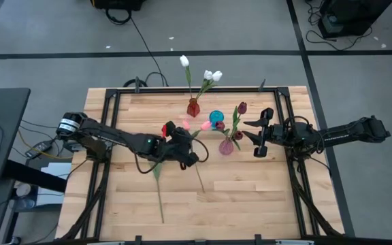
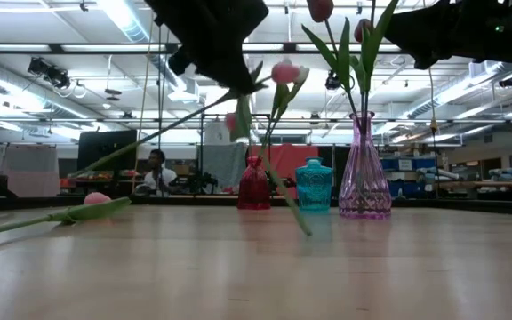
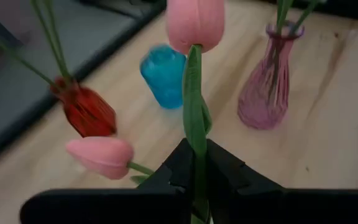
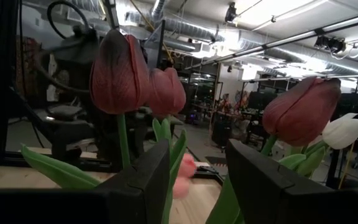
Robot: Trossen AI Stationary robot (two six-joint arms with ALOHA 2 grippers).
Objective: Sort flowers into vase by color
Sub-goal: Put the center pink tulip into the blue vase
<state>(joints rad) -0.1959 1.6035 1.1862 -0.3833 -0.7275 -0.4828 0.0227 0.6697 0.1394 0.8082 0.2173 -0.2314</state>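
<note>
Tulips first, from above: the left gripper point(image 1: 190, 151) sits mid-table, its fingers pinched on the thin green stem of a pink artificial tulip point(image 1: 203, 126), whose head points toward the small blue glass vase point(image 1: 216, 118). The right gripper point(image 1: 258, 136) waits with fingers parted, just beside the ribbed pink glass vase point(image 1: 226, 145) holding maroon tulips.

At table height, the gripped stem hangs aslant above the wood; another pink tulip point(image 2: 96, 199) lies flat on the table.

The left wrist shows the stem clamped high, with the blue vase beyond the bloom — I would lift, turn the stem's free end downward, and centre it over that narrow mouth.

The right wrist sees maroon blooms point(image 4: 119, 72) close ahead — best kept clear.
</note>
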